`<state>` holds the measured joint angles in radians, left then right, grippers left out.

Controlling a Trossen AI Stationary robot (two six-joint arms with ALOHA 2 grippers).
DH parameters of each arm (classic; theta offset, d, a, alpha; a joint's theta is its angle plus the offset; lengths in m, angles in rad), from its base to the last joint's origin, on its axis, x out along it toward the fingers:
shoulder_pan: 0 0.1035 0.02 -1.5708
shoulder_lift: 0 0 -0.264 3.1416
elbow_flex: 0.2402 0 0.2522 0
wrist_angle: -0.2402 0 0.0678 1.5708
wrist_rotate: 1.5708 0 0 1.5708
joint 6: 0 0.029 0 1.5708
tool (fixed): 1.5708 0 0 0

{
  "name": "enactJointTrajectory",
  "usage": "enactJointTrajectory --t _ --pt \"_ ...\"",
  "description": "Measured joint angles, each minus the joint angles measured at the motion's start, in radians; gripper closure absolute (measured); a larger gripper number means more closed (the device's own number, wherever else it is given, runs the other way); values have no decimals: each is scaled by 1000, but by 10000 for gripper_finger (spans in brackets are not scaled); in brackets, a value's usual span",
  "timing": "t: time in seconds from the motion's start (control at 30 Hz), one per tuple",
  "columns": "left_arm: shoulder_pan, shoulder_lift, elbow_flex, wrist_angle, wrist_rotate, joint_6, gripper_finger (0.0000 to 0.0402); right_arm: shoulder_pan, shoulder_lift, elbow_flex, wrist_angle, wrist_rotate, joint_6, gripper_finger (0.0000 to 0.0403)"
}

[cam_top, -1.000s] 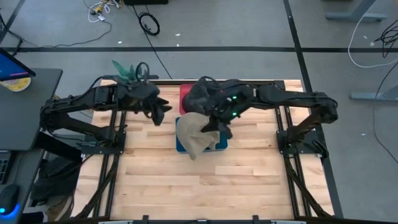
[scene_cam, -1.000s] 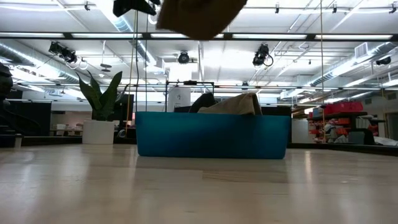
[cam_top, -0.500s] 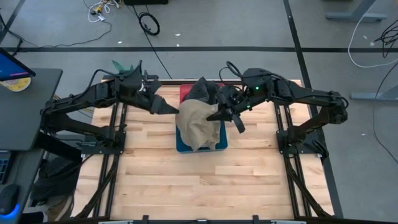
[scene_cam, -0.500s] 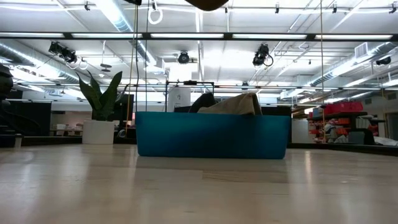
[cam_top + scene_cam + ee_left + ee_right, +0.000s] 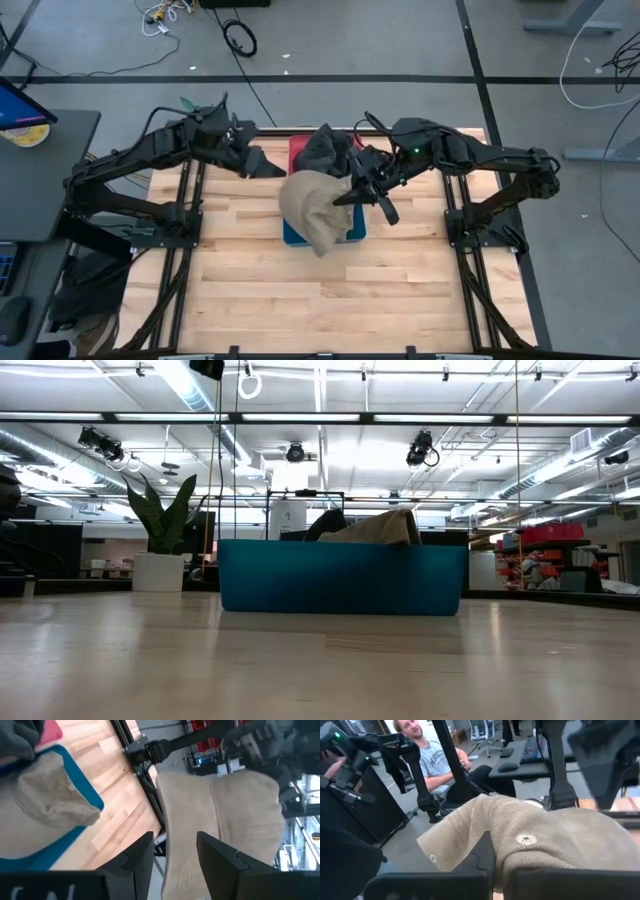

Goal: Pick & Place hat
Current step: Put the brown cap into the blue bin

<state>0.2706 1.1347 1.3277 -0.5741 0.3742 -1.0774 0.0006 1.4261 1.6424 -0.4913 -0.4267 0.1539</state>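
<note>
A beige hat [image 5: 312,210] hangs in the air over the blue bin [image 5: 352,236], with my right gripper [image 5: 350,192] shut on it. In the right wrist view its crown [image 5: 555,840], with a small eyelet, takes up the lower middle and right of the picture. My left gripper [image 5: 268,165] stands open just left of the hat and points at it, and the cloth [image 5: 220,805] shows beyond its two fingers. I see no touch. Another beige hat [image 5: 50,795] lies in the blue bin, its top showing over the rim [image 5: 375,525]. Dark hats [image 5: 325,148] lie in the red bin [image 5: 297,152] behind it. My right gripper pinches the beige hat at its right-hand side [image 5: 340,193], coming nearly level from the table's right. The hat's own cloth [image 5: 535,860] drapes over the fingers and hides which part is gripped. The hat is lifted clear and hangs to the left of the fingers, above the blue bin.
The blue bin [image 5: 340,575] and the red bin stand together at the far middle of the wooden table [image 5: 300,290], whose near half is bare wood. A person [image 5: 435,760] sits beyond the table, and a potted plant [image 5: 160,525] stands in the room behind.
My right gripper has risen and drawn toward the far right with the hat, which has gone up out of the low view and now hangs wider. My left gripper has rolled about its own line and risen a little, its fingers now facing the hat.
</note>
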Motion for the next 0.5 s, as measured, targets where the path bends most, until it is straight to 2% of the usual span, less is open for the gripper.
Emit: enactJointTrajectory --t 0.2,0.37,0.5 --pt "-43 16 0 0 -38 -26 248 27 0 0 53 -1 -28 400" --pt "-90 54 -2 107 -42 -51 247 27 0 0 57 0 -32 400" --pt "-132 84 0 203 -2 -67 248 27 1 0 57 0 -38 400"
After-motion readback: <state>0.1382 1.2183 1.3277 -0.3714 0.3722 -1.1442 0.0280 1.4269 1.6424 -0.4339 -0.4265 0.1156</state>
